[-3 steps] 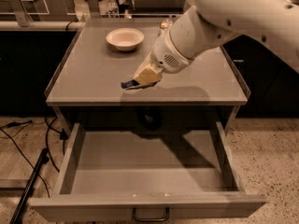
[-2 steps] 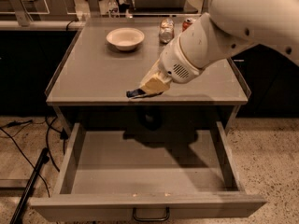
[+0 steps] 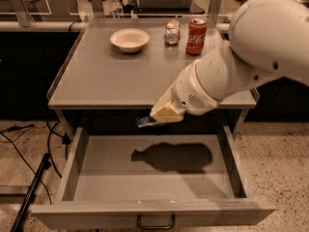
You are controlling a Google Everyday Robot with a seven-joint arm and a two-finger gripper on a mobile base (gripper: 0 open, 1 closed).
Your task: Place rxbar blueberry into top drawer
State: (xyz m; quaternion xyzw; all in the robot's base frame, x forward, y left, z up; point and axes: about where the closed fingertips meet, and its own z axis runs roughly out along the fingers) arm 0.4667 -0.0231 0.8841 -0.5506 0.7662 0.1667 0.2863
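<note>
The top drawer (image 3: pixel 145 211) stands pulled open below the grey table, its grey inside bare and a dark loop handle on its front panel. My gripper (image 3: pixel 161 115) hangs over the drawer's back edge, just past the table's front edge. It is shut on the rxbar blueberry (image 3: pixel 145 122), whose dark blue wrapper end sticks out to the left of the yellowish fingers. The arm's shadow falls on the drawer floor.
On the table top (image 3: pixel 96 81) at the back are a white bowl (image 3: pixel 129 39), a silver can (image 3: pixel 171 32) and a red soda can (image 3: pixel 196 30). Black cables (image 3: pixel 29 178) lie on the floor at left.
My gripper has carried the bar forward off the table top, past its front edge, to a spot over the open drawer.
</note>
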